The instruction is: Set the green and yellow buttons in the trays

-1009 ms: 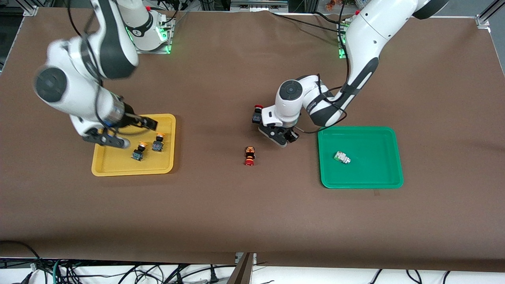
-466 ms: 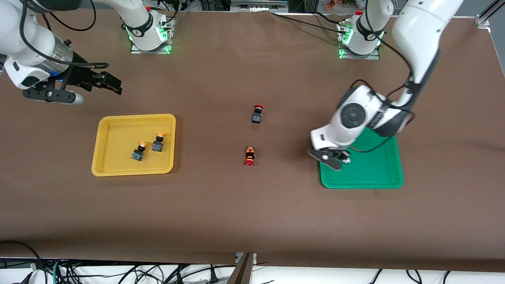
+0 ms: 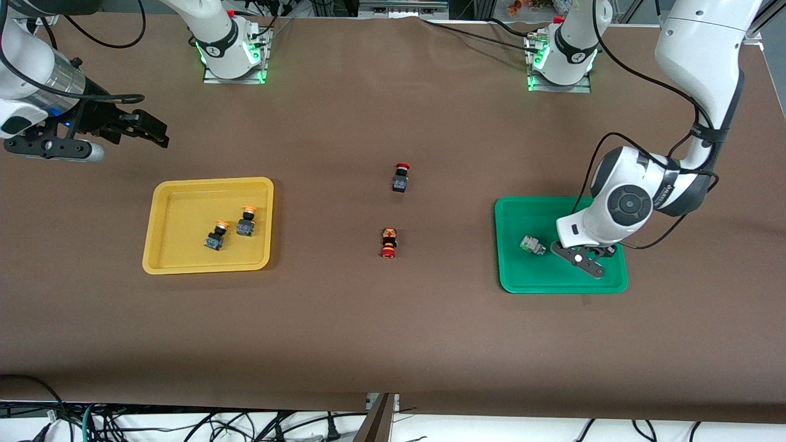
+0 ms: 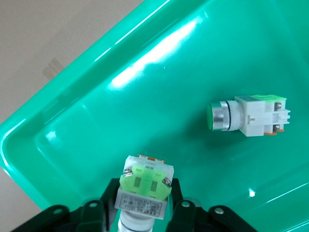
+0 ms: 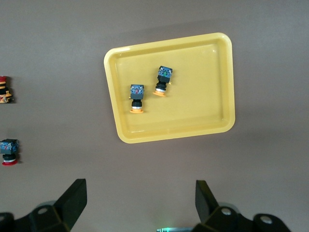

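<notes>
My left gripper (image 3: 586, 256) is over the green tray (image 3: 565, 279), at the part toward the left arm's end. In the left wrist view it (image 4: 144, 193) is shut on a white-grey button with a pale green face (image 4: 145, 186), held above the tray floor (image 4: 120, 96). A second green button (image 3: 532, 245) lies on its side in the tray and also shows in the left wrist view (image 4: 248, 115). Two yellow-capped buttons (image 3: 217, 236) (image 3: 247, 222) lie in the yellow tray (image 3: 178, 209). My right gripper (image 3: 144, 132) is open and empty, raised beside the yellow tray (image 5: 203, 96).
A red-capped dark switch (image 3: 400, 178) and a red-capped switch with an orange body (image 3: 389, 242) lie on the brown table between the trays. Both also show at the edge of the right wrist view (image 5: 8, 151) (image 5: 5, 90).
My left gripper has moved from the table's middle to over the green tray, carrying the green button. My right gripper has risen and pulled away from the yellow tray.
</notes>
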{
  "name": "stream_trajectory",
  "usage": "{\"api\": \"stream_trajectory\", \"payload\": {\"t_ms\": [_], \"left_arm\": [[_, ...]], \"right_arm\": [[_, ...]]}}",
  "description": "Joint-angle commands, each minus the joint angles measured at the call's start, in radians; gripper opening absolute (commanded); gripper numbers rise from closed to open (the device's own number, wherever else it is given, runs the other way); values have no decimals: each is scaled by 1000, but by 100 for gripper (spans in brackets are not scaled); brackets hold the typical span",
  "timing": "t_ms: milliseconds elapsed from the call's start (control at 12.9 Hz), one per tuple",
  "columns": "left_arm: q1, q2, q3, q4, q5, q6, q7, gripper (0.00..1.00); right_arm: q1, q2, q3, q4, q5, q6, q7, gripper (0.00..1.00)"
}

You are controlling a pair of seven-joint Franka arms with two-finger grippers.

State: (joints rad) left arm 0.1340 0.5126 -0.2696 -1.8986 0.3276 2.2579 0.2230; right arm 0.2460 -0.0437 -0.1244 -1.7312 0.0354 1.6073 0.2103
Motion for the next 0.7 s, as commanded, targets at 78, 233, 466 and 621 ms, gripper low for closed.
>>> {"api": "stream_trajectory", "payload": {"t_ms": [78,233,466,621], "left_arm": [[-5,-74,1,82,-205,-104,15,100],[-7,-83,1,246,-213,-252,16,100],[-2,-176,1,407,-219,-380,13,100],[-2,-207,30,501,-249,-553,-51,100]], "right_arm": [[-19,28,26,64,-17,-15,-15,99],[-19,41,28,85,-14,-20,-17,99],[-17,48,29,101,-19,-32,-19,99],[-17,50,29,101,-19,-37,-19,99]]}}
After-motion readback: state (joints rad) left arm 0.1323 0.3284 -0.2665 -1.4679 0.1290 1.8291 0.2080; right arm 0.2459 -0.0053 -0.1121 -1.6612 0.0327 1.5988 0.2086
